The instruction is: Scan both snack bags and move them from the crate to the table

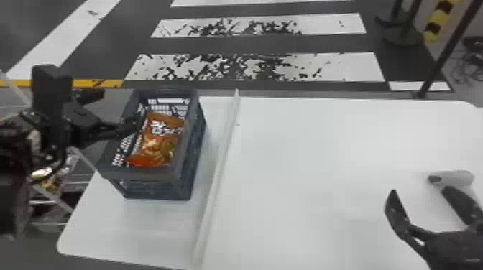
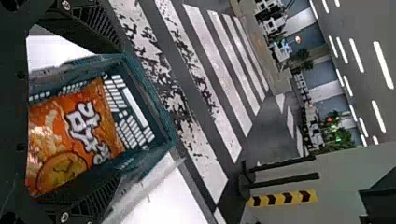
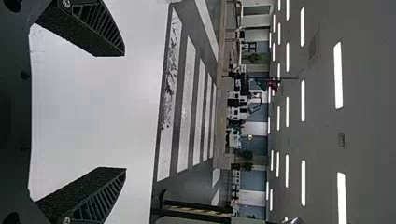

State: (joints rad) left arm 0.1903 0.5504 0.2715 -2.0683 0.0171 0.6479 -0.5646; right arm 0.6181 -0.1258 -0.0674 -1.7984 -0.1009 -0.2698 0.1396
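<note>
An orange snack bag (image 1: 158,140) leans inside the dark blue-grey crate (image 1: 196,143) on the table's left part. My left gripper (image 1: 118,110) is at the crate's left rim, its fingers apart. In the left wrist view, the open left gripper (image 2: 120,114) has the orange bag (image 2: 70,135) and the crate (image 2: 152,98) beyond its fingers, nothing visibly clasped. Over the table's right side stands the right gripper (image 1: 419,192), open. The right wrist view shows the right gripper (image 3: 125,112) with white tabletop between its fingers.
A raised white strip (image 1: 217,172) divides the white table (image 1: 305,161). A pale rounded object (image 1: 456,177) with a dark end lies beyond the right gripper. Shiny yellowish packaging (image 1: 48,179) shows low at the left, beyond the left arm.
</note>
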